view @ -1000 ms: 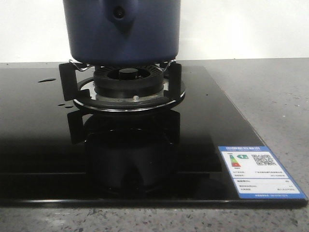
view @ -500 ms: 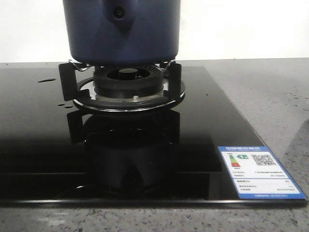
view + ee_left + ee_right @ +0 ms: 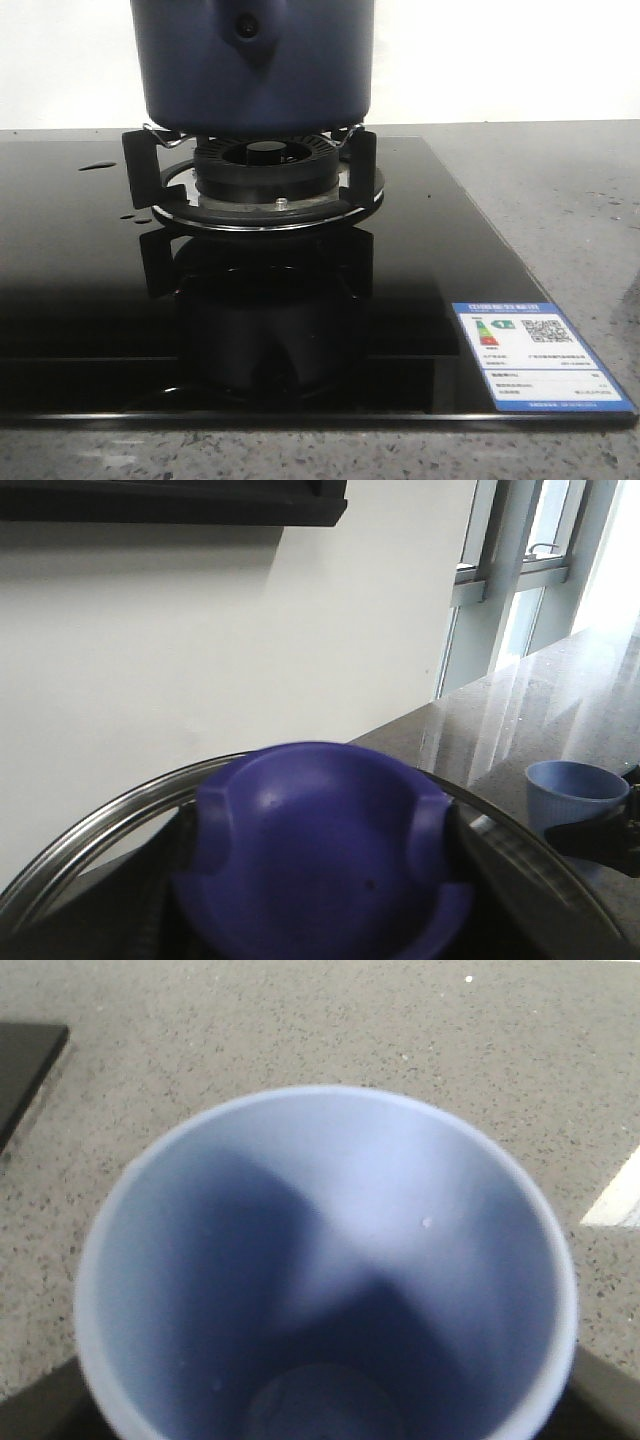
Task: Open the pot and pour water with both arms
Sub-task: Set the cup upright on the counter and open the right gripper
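The pot [image 3: 253,65] is big, round and dark blue, with straight dull walls. It stands upright on the black burner stand [image 3: 255,180] of the stove. On its front wall is a blue handle mount [image 3: 246,28] with a dark hole in the middle. Its top is cut off from view.

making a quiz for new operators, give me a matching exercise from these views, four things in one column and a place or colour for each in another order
Things:
1. pot
2. cup
3. energy label
4. lid knob

Descriptions:
A. stuck on the near right corner of the black glass hob
B. pale blue, open mouth facing the right wrist camera
C. dark navy, sitting on the burner stand
D. rounded, purple-blue, close under the left wrist camera

Pairs: 1-C, 2-B, 3-A, 4-D
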Action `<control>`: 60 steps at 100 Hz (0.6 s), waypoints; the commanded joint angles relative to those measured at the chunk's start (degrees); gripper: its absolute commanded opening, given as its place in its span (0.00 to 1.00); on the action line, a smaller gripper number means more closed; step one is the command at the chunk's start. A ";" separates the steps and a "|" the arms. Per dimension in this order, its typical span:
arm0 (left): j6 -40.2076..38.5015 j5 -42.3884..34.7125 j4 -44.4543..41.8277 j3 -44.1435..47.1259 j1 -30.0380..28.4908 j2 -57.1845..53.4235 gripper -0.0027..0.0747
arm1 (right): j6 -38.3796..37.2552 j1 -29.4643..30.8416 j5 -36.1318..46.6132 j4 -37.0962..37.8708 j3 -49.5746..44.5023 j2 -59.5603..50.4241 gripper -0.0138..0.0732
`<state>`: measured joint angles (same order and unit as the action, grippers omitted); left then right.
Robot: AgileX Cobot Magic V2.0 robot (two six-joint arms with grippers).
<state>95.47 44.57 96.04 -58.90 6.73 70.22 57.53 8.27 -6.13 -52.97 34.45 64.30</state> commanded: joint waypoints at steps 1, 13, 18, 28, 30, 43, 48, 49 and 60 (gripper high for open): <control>0.16 2.96 5.24 -1.81 0.59 -1.56 0.40 | 0.61 0.02 3.47 -2.30 1.43 -1.56 0.78; 0.16 3.10 5.24 -1.81 0.59 -1.56 0.40 | 0.61 0.02 3.08 -2.30 1.43 -2.09 0.92; 0.16 3.10 5.24 -1.81 0.59 -1.56 0.40 | 0.61 0.02 2.50 -2.30 1.43 -2.96 0.92; 0.16 3.10 5.24 -1.81 0.59 -1.56 0.40 | 0.61 0.02 1.91 -2.30 1.43 -6.20 0.92; 0.16 3.10 5.24 -1.81 0.59 -1.56 0.40 | 0.61 0.02 1.91 -2.30 1.43 -7.05 0.92; 0.16 3.10 5.24 -1.81 0.59 -1.56 0.40 | 0.61 0.02 0.83 -2.11 1.43 -12.83 0.92; 0.59 2.87 5.24 -1.81 0.89 -1.56 0.40 | 0.61 0.02 0.25 -2.11 1.43 -14.94 0.92; 0.74 2.87 5.24 -1.81 1.03 -1.56 0.40 | 0.61 0.02 0.12 -2.11 1.43 -15.27 0.92; 4.67 2.51 5.27 -1.96 3.29 -1.45 0.40 | 0.61 0.02 0.08 -2.11 1.43 -21.34 0.92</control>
<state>97.37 45.30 96.04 -58.78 7.99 70.22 57.66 8.27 -7.76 -54.65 34.43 47.77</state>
